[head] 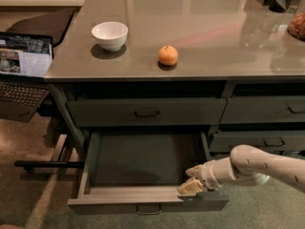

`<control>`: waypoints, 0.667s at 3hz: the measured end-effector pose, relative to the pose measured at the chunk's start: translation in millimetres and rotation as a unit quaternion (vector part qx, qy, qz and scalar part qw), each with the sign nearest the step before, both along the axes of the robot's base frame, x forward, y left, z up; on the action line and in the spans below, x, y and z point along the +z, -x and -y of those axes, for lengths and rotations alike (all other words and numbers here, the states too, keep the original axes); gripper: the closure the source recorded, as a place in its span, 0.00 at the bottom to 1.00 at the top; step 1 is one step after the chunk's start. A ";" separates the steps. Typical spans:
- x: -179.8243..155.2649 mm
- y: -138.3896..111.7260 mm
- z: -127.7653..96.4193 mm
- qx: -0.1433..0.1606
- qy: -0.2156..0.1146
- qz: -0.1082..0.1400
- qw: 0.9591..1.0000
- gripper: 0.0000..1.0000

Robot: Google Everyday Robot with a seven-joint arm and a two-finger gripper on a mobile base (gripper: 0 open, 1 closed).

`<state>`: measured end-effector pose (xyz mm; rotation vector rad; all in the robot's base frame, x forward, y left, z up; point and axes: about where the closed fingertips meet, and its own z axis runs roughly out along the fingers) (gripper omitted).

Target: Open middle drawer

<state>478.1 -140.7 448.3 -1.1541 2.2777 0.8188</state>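
Fingers (190, 189) of the gripper (185, 181) stand apart, gripping nothing, at the right end of the middle drawer (119, 202). The lower one lies on the top edge of its front. That drawer juts far out under the bench (214, 42), below the shut top drawer (143, 112). A white bowl (109, 35) and an orange (167, 55) sit apart on the bench.

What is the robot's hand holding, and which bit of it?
It grips nothing. The gripper sits on the top front edge of the open dark grey-green middle drawer, right of its loop handle.
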 end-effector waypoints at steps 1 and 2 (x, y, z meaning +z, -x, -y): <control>0.0 0.0 0.0 0.000 0.000 0.000 1.000 0.16; 0.0 0.0 0.0 0.000 0.000 0.000 1.000 0.00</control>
